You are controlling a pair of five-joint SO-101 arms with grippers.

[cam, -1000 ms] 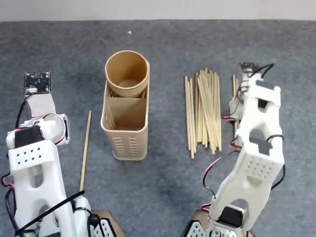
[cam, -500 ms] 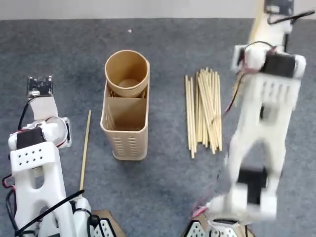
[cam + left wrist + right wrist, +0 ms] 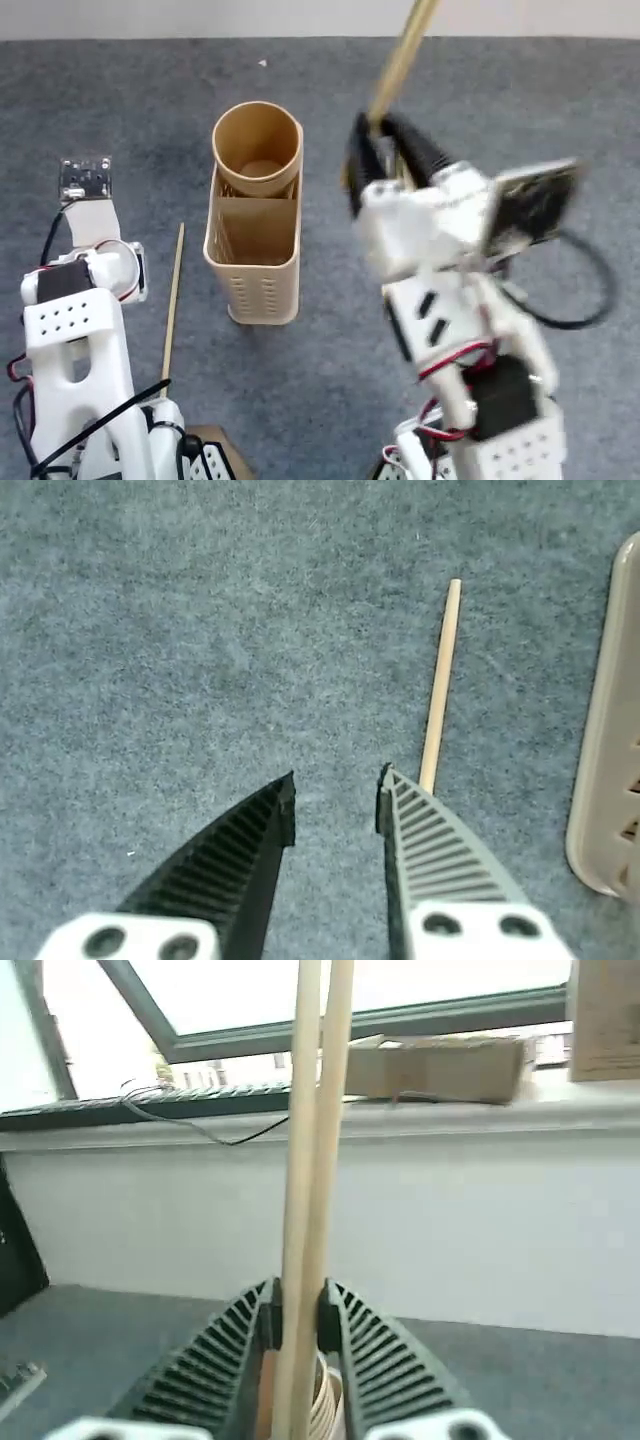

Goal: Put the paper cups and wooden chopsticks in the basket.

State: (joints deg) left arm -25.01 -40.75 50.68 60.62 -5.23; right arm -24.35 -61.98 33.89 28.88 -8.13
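Grey carpet-like cloth [image 3: 500,90] covers the table in the high view. One beige perforated plastic basket [image 3: 252,270] with two compartments stands on it, with a stack of brown paper cups [image 3: 257,148] upright in its far compartment. One lone wooden chopstick [image 3: 174,300] lies flat just left of the basket, apart from it. From the left wrist, the left gripper [image 3: 335,780] hovers with jaws parted and empty, close beside that lone stick. From the right wrist, the right gripper [image 3: 297,1305] clamps two pale wooden chopsticks [image 3: 315,1110] upright before a white wall [image 3: 480,1230].
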